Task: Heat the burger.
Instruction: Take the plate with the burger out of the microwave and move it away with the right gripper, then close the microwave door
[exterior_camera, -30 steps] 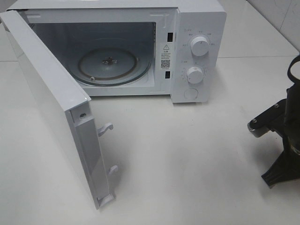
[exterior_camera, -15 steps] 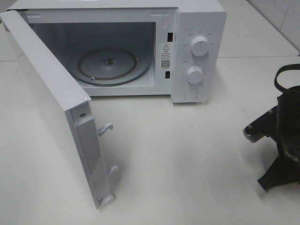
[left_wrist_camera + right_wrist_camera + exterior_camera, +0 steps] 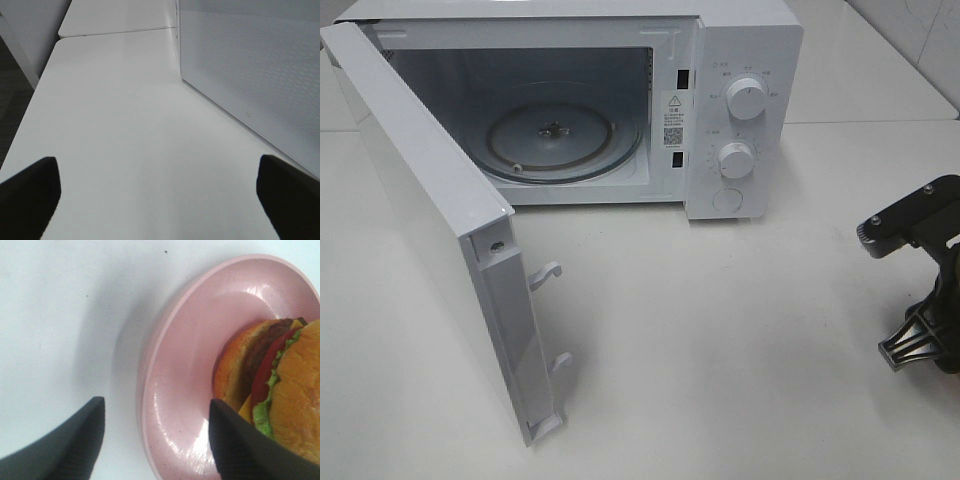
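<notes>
Right gripper spread wide, fingers straddling the near rim of the plate, gripping nothing; left gripper also spread, over bare table beside the door. Burger sits on the plate, seen only by the right wrist camera. High view: microwave at 12 o'clock, door open, turntable bare, right arm at 3 o'clock.
</notes>
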You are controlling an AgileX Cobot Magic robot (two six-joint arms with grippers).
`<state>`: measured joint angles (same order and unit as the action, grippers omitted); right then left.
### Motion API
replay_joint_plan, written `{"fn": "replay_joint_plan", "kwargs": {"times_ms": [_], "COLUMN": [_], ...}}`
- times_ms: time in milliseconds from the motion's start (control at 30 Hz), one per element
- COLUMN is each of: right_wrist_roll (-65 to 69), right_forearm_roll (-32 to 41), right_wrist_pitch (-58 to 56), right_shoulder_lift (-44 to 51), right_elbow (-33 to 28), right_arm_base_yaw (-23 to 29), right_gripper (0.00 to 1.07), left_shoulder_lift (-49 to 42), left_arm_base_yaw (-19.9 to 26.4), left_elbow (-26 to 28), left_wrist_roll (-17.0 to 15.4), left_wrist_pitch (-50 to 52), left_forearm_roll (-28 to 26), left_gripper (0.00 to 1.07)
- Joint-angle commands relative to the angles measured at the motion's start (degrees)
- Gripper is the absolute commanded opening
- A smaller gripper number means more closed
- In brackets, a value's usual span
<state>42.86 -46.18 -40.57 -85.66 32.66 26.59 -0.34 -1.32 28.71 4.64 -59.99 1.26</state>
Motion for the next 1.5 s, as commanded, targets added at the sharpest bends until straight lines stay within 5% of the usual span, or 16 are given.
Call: {"fn": "replay_joint_plan", "kwargs": {"times_ms": [33, 467, 733, 1500], "right_wrist_roll": [-4.24, -19.37, -34.55, -35.35], "right_forearm_roll": [2.64, 16.90, 33.29, 34.26], "right_wrist_pitch": [0.34, 1.15, -4.98, -23.09], "right_shoulder_lift": [3.15, 22.00, 41.14, 63.25], "right_elbow": [0.00, 0.00, 1.32, 0.86], "right_arm_base_yaw": [-0.29, -0.29, -0.29, -0.29], "right_gripper": [0.68, 0.75, 0.77, 0.76], "left_shoulder_lift": [-1.03, -1.03, -1.03, -1.03], "left_arm_base_yaw": [0.29, 0.29, 0.29, 0.29], "left_elbow": [-0.11, -0.11, -0.11, -0.11], "left_wrist_roll": [-0.11, -0.11, -0.11, -0.11], "left_wrist_pitch": [0.40, 0.40, 0.40, 0.40], "left_forearm_roll": [-0.23, -0.23, -0.23, -0.23], "left_gripper": [1.00, 1.00, 1.00, 1.00]}}
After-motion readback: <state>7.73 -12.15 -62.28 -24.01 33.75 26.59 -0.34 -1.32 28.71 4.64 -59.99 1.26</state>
